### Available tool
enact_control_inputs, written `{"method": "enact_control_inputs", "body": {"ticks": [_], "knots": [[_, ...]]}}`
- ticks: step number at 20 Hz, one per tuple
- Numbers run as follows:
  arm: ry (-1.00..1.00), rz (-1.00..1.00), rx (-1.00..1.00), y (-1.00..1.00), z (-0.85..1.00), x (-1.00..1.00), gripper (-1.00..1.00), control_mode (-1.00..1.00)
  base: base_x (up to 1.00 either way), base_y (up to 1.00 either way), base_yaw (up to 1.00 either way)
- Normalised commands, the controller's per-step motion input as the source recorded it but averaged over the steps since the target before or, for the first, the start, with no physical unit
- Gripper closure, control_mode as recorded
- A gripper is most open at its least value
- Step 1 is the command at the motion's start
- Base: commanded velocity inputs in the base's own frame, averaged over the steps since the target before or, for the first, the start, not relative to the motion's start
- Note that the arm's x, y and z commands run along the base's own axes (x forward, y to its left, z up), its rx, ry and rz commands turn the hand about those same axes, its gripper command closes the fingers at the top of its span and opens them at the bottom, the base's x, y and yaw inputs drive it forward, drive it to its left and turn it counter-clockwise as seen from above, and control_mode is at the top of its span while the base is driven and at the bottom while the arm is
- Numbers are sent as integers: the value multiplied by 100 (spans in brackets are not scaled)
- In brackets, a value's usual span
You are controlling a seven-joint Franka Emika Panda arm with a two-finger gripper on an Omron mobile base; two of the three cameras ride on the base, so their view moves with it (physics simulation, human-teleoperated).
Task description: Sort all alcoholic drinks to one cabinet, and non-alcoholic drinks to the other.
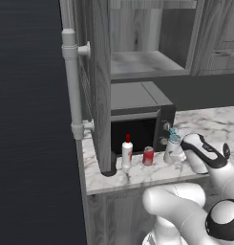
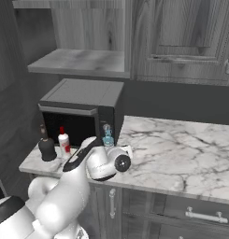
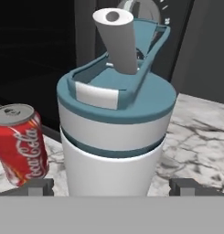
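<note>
A: Item: pale bottle with blue flip cap (image 3: 114, 137), on the marble counter (image 2: 181, 149) before the microwave (image 2: 83, 109). Gripper (image 3: 111, 187) straddles it, jaws wide, nothing gripped.

B: Advice: centre low on the body, then close. Hand view adds the red cola can (image 3: 19, 144) just beside; the right base view adds the dark bottle (image 2: 46, 144).

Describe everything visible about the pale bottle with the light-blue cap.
The pale bottle stands upright on the marble counter before the microwave, the red can beside it, apart. Its smooth white body carries a teal lid with a raised white spout and a loop handle. The open pincer flanks its base, with a gap on either side.
</note>
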Motion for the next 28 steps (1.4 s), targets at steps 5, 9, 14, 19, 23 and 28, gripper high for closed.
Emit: {"method": "enact_control_inputs", "body": {"ticks": [5,9,14,19,23,28], "knots": [[-8,7,0,19,-3,12,-100,-100,0,0,0],[-2,4,1,8,-4,21,-100,-100,0,0,0],[0,1,4,0,-5,25,-100,-100,0,0,0],[0,0,4,0,-10,22,-100,-100,0,0,0],[2,2,2,11,-19,24,-100,-100,0,0,0],[0,3,1,16,-19,26,-100,-100,0,0,0]]}}
